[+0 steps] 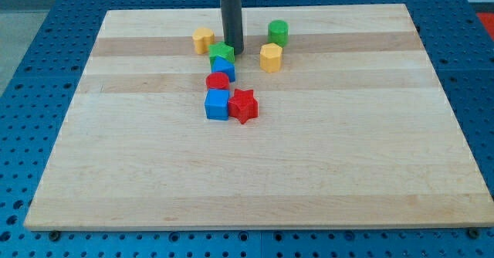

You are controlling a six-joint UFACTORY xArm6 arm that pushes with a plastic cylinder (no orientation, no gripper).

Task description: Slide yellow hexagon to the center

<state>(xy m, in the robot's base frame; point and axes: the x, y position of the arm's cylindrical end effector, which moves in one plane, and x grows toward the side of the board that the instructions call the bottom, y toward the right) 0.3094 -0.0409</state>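
The yellow hexagon [271, 58] sits on the wooden board [255, 173] in the upper middle of the view. My tip [232, 52] rests on the board to the left of the hexagon, with a gap between them. It stands just right of the green star [221, 53], touching or nearly touching it. A second yellow block [204, 39] lies up and left of the tip. A green cylinder [279, 32] stands above the hexagon.
Below the green star lie a small blue block [224, 69], a red cylinder [218, 81], a blue cube [218, 104] and a red star [243, 106], close together. Blue perforated table surrounds the board.
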